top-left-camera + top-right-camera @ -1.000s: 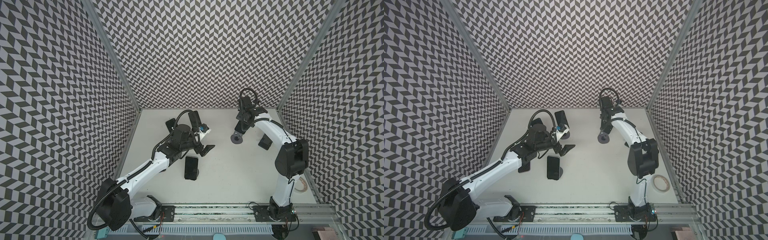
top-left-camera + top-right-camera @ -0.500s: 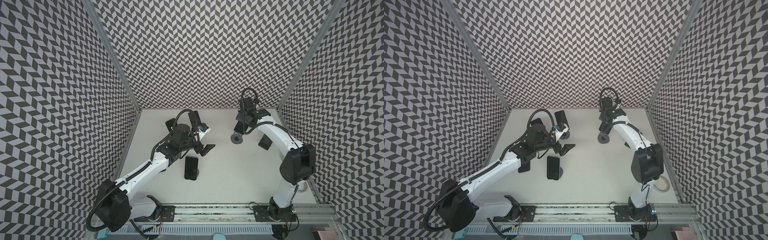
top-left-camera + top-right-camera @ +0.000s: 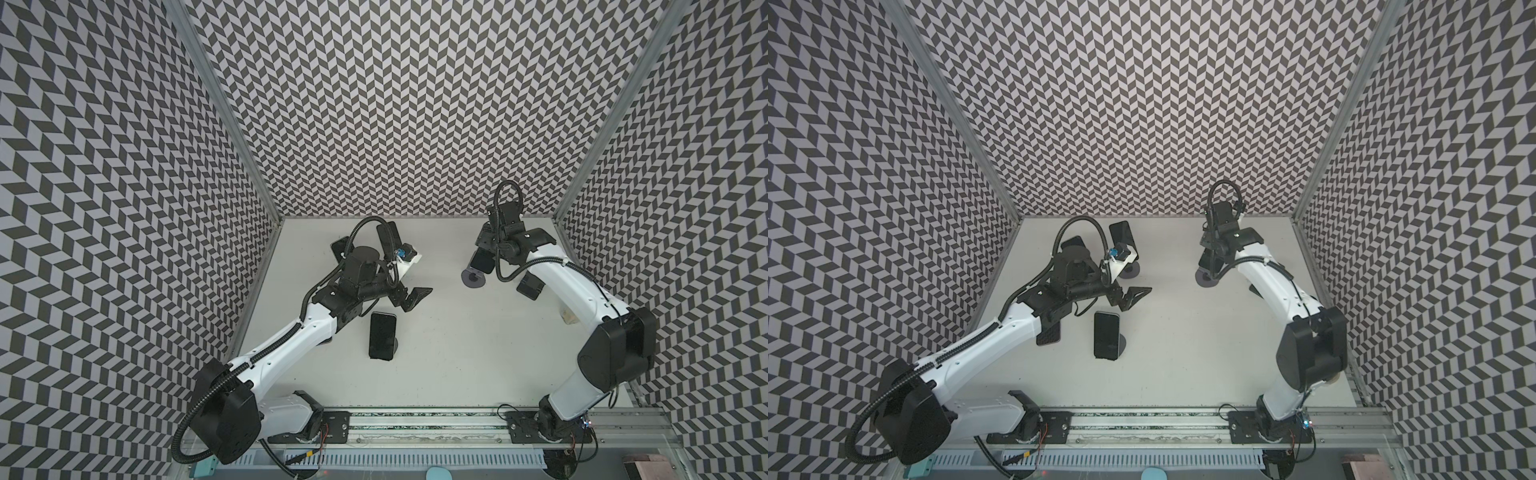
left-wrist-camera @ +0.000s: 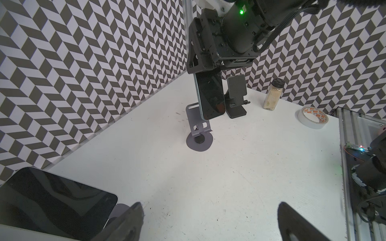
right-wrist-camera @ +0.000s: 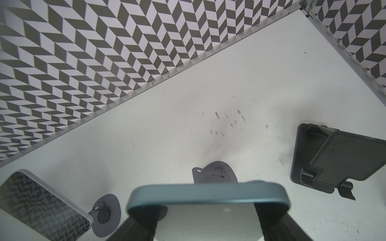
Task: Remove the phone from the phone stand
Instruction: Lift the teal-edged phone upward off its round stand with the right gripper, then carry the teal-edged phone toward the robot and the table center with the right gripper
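Nearest, a spare phone (image 3: 382, 336) sits propped mid-table, untouched. Just behind it the left gripper (image 3: 417, 300) hangs with its jaws spread wide, holding nothing.

Farther back on the right, the right gripper (image 4: 205, 68) pinches the phone (image 4: 211, 98) by its upper end, 2 pads across its width. The phone hangs nearly upright, its lower edge just above and in front of the lip of the stand (image 4: 197, 120), apparently clear of it. The task looks almost done.

Risk 1: that edge is close to the lip, so a sideways move without more lift could hook it and tip or drag the light stand.

Risk 2: gripped at 1 end only, the phone could swing or slip through the pads if moved fast.

Risk 3: a swing could strike the black stand (image 4: 236, 91) close by.
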